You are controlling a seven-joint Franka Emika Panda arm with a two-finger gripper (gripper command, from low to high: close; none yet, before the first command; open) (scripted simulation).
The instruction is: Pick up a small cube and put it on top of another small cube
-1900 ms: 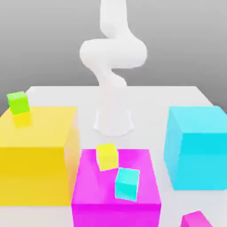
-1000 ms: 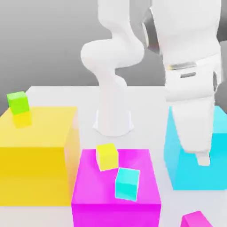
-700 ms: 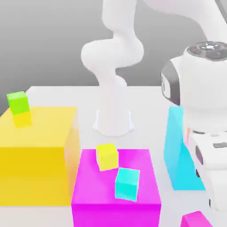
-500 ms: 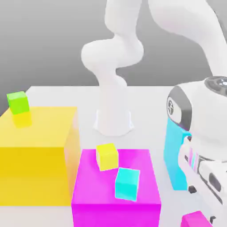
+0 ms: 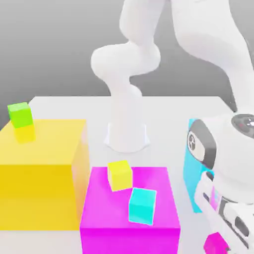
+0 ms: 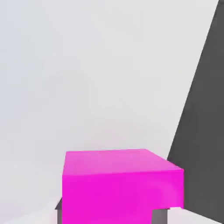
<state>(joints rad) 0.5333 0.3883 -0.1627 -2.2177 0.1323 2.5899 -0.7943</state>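
Scanning from the exterior view's left: a yellow block, then a big magenta block carrying the small cyan cube, then the gripper low at the right, clamped on the small magenta cube. Grasp made; lifting and stacking remain.

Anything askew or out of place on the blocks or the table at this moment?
Mostly tidy. The small cyan cube sits at the front edge of the big magenta block, but wholly on it, turned differently from the small yellow cube. Nothing is spilled or damaged. The gripper is shut on the small magenta cube.
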